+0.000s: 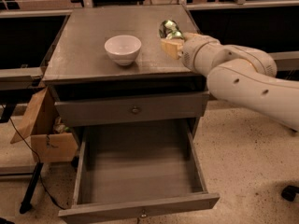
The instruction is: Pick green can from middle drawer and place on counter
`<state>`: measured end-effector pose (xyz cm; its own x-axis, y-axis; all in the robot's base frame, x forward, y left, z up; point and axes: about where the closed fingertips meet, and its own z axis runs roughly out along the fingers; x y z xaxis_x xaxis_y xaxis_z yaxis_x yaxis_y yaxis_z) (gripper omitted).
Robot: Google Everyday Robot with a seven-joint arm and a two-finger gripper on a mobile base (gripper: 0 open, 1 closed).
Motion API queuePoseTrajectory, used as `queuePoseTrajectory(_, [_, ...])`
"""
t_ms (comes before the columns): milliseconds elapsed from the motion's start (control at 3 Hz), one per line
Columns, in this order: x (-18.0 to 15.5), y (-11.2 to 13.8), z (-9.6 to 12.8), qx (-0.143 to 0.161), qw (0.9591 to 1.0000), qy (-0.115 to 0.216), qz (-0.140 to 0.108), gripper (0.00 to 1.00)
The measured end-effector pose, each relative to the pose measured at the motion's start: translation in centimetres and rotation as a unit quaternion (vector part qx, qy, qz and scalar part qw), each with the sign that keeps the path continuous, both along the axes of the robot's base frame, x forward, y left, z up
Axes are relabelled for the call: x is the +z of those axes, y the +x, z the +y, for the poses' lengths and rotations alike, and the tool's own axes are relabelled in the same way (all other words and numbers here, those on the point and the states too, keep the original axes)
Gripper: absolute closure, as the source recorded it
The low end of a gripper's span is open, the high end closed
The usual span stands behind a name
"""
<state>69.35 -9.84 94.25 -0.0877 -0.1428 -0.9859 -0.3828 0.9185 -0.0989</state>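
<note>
The green can (168, 29) is held tilted over the right part of the counter (88, 41), near its right edge. My gripper (172, 42) is shut on the green can, with its tan fingers (171, 48) below the can. The white arm reaches in from the right. Below, the middle drawer (140, 206) stands pulled far out, its flat floor bare.
A white bowl (123, 49) stands on the counter left of the can. A shallower drawer front with a round knob (135, 110) is closed above the open drawer. A cardboard box (44, 132) sits left of the cabinet, with a cable beside it.
</note>
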Motion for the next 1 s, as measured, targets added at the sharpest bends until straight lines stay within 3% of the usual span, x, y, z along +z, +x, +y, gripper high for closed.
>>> queuePoseTrajectory(333, [-2.2, 3.9, 0.9, -0.014, 0.9997, 0.016, 0.013, 1.0])
queuePoseTrajectory(667, [-5.7, 7.2, 1.9, -0.028, 0.9986, 0.022, 0.04, 0.84])
queuePoseTrajectory(1000, [-7.9, 8.9, 1.8, -0.046, 0.9969, 0.025, 0.058, 0.62])
